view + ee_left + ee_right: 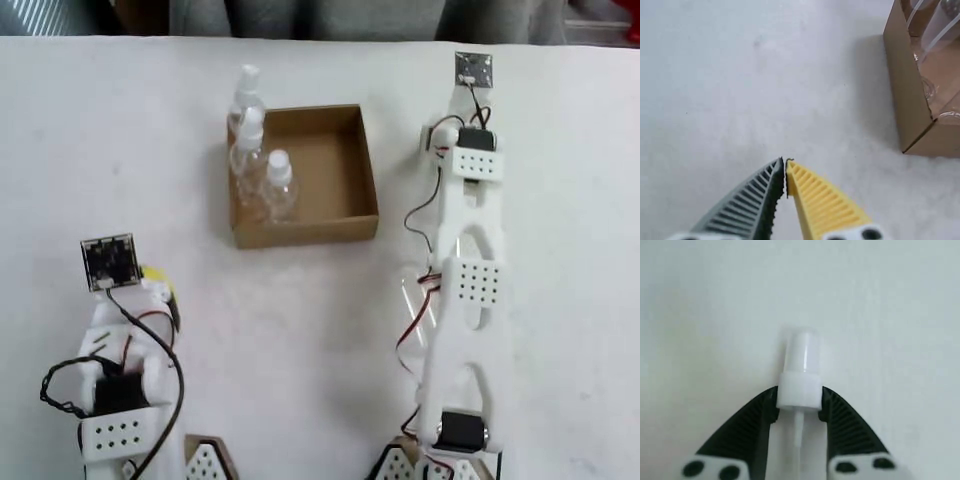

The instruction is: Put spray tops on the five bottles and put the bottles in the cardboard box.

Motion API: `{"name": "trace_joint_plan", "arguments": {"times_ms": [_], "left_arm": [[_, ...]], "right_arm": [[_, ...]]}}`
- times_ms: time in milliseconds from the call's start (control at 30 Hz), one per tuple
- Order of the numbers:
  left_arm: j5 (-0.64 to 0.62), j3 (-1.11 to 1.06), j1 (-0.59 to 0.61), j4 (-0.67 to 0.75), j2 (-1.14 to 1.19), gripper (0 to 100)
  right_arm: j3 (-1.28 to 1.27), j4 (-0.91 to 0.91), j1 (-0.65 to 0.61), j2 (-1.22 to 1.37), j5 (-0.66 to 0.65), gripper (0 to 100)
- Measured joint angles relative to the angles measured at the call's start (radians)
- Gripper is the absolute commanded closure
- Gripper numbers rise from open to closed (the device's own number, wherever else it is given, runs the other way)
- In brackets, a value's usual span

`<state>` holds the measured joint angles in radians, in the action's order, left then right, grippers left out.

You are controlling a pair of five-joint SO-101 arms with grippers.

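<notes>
Close up, the right gripper [799,400] pinches a white spray top [800,372] by its collar. The left gripper [785,174] is pressed together above the worktop [740,75], near the cardboard box [335,228]. From above, three bottles [265,178] with tops stand inside, along one wall.

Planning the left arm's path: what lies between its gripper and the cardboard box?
Only bare table. The left wrist view shows nothing on the stretch from the left gripper to the cardboard box, and the high view agrees.
</notes>
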<state>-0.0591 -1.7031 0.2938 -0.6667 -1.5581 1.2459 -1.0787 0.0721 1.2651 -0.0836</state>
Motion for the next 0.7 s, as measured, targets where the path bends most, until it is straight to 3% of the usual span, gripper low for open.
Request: {"name": "trace_joint_plan", "arguments": {"times_ms": [433,700], "left_arm": [[0.000,0.000,0.000,0.000,0.000,97],[0.000,0.000,0.000,0.000,0.000,97]], "right_arm": [[-0.005,-0.568,0.009,-0.321,0.002,98.3],[-0.316,-0.620,0.040,-0.686,-0.051,98.3]]}}
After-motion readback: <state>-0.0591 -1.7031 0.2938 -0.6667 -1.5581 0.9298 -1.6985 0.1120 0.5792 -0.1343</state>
